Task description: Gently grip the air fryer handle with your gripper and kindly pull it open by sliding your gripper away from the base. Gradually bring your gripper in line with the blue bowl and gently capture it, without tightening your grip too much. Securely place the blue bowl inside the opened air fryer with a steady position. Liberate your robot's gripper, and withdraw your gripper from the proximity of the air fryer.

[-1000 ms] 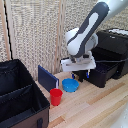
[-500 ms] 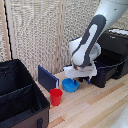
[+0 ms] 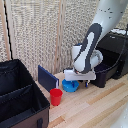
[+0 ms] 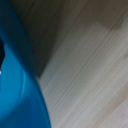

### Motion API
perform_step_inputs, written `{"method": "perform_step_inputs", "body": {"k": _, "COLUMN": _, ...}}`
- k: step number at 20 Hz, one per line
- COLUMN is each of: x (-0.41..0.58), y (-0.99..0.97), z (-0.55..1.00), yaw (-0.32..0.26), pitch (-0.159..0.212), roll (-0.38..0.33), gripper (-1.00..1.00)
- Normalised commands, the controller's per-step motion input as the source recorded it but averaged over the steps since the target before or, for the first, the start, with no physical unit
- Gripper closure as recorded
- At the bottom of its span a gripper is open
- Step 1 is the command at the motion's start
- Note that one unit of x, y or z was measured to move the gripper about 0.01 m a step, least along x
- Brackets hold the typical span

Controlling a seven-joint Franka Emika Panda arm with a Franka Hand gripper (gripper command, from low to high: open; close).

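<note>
Beside the red cup (image 3: pixel 56 96) (upright) sits the blue bowl (image 3: pixel 70 86).

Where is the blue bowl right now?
In the exterior view, the blue bowl sits on the wooden table under the gripper, right of the red cup.

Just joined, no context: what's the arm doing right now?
The white robot arm's gripper is down at the small light-blue plastic bowl on the wooden table, apparently going for a grasp. Whether the fingers have closed on it can't be told. The large black air fryer sits on the exterior view's right with its drawer pulled out. A red cup stands near the bowl.
</note>
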Motion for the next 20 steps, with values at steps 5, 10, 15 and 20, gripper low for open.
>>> {"method": "perform_step_inputs", "body": {"k": 5, "x": 0.045, "y": -0.02, "z": 0.00, "yaw": 0.000, "pitch": -0.018, "roll": 0.009, "gripper": 1.00}}
{"method": "perform_step_inputs", "body": {"k": 10, "x": 0.024, "y": 0.00, "z": 0.00, "yaw": -0.001, "pitch": 0.000, "roll": 0.000, "gripper": 1.00}}
{"method": "perform_step_inputs", "body": {"k": 15, "x": 0.011, "y": 0.00, "z": 0.00, "yaw": 0.000, "pitch": 0.000, "roll": 0.000, "gripper": 1.00}}
{"method": "perform_step_inputs", "body": {"k": 20, "x": 0.165, "y": 0.02, "z": -0.04, "yaw": -0.007, "pitch": -0.014, "roll": 0.011, "gripper": 1.00}}
